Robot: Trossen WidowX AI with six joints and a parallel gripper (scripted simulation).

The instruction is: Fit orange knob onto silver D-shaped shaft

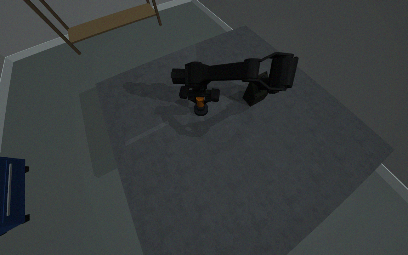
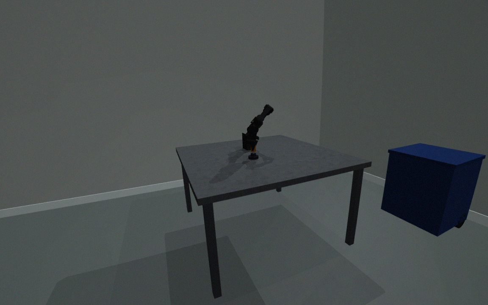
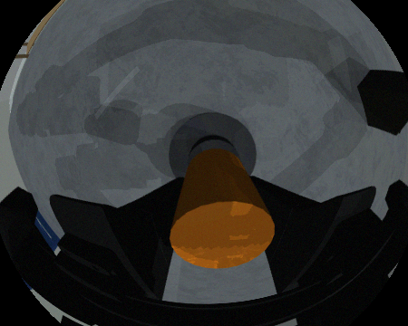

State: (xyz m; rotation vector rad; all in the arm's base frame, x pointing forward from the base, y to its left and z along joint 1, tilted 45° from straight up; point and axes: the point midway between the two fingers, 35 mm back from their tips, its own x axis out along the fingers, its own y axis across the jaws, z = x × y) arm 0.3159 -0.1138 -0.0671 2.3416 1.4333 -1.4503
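The orange knob point(image 1: 200, 102) point(image 2: 254, 150) point(image 3: 219, 217) is upright, with its round top toward the wrist camera. My gripper point(image 1: 200, 100) point(image 2: 253, 147) point(image 3: 217, 184) is shut on it, one finger on each side. The dark round pedestal point(image 1: 200, 112) point(image 2: 253, 157) point(image 3: 242, 131) stands on the table directly under the knob. The knob's lower end is over the pedestal's raised middle. The silver shaft, its flat side and the knob's hole are hidden, so how they line up cannot be told.
The grey table point(image 1: 231, 177) point(image 2: 295, 167) carries the arm's dark base point(image 1: 252, 95) point(image 2: 245, 142) point(image 3: 387, 101), behind the pedestal. On the floor stand a blue cabinet point(image 1: 1, 190) point(image 2: 420, 185) and a wooden shelf point(image 1: 110, 22).
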